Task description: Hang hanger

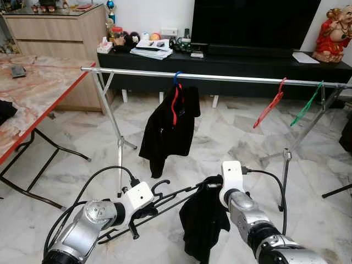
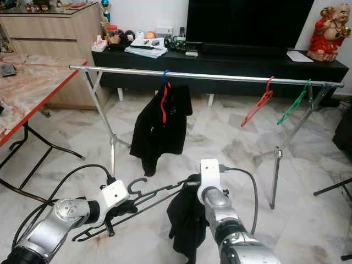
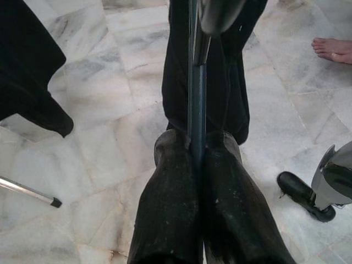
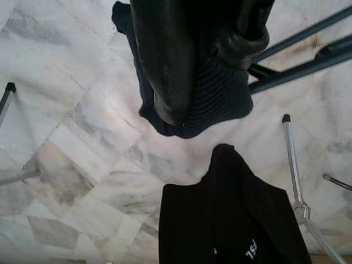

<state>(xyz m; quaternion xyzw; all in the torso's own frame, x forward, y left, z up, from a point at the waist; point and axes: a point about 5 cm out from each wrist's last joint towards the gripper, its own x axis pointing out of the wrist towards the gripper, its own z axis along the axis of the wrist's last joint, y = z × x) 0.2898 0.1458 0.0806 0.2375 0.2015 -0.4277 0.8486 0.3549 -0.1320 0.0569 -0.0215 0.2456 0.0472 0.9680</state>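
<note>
Both my arms are raised low in front of me, silver forearms angled inward toward each other. My left gripper sits at the left, its two black fingers pressed together on the thin bar of the black hanger, wrist slanting downward. My right gripper is near centre, white wrist block upright and pointing away from me, its fingers pinched into the dark sweater draped on that hanger's far end.
</note>
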